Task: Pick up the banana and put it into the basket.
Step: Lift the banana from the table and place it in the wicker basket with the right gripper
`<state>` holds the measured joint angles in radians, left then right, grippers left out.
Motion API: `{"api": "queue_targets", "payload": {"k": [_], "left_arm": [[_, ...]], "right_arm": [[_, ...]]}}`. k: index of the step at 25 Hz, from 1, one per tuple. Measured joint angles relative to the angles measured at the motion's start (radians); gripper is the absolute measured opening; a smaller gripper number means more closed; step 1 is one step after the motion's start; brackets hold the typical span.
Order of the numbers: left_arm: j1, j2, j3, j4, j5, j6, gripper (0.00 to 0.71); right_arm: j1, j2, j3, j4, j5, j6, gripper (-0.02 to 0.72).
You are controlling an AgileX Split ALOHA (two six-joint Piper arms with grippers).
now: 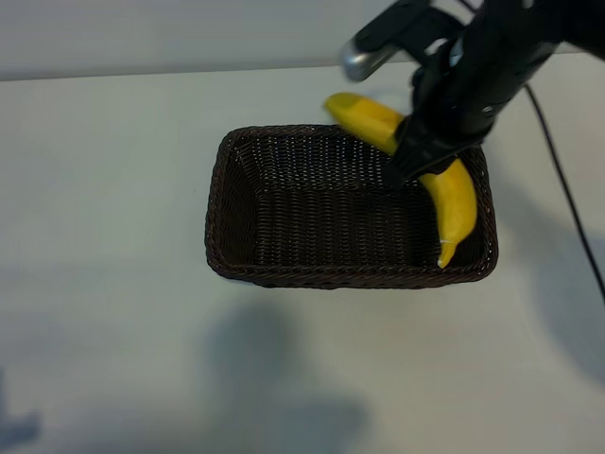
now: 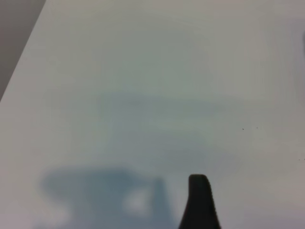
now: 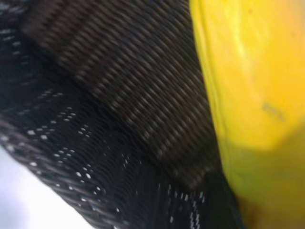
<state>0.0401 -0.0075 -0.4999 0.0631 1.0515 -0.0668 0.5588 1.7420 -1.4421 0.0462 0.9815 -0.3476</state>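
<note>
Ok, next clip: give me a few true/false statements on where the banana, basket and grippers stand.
1. The right gripper holds the banana above the basket. True.
2. The banana lies flat on the basket floor, released. False: it is clamped mid-length, one end reaching beyond the far rim.
3. The basket already holds other fruit. False: nothing lies inside it.
4. The left gripper faces only bare table. True.
</note>
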Motion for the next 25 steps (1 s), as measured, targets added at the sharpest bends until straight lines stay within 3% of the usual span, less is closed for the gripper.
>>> {"api": "queue_targets", "payload": {"k": [6,10,25], "left_arm": [[0.0,0.0,0.0,0.0,0.0,0.002,0.56],[0.0,0.0,0.0,0.0,0.0,0.002,0.56],[0.0,0.0,0.0,0.0,0.0,0.001,0.56]], "right_arm": [[0.065,0.0,0.0,-0.046,-0.05,-0.354,0.426],[0.076,0.0,0.0,-0.046,-0.056,-0.51,0.426],[0.076,0.21,0.0,-0.046,-0.209,-0.512,0.426]]}}
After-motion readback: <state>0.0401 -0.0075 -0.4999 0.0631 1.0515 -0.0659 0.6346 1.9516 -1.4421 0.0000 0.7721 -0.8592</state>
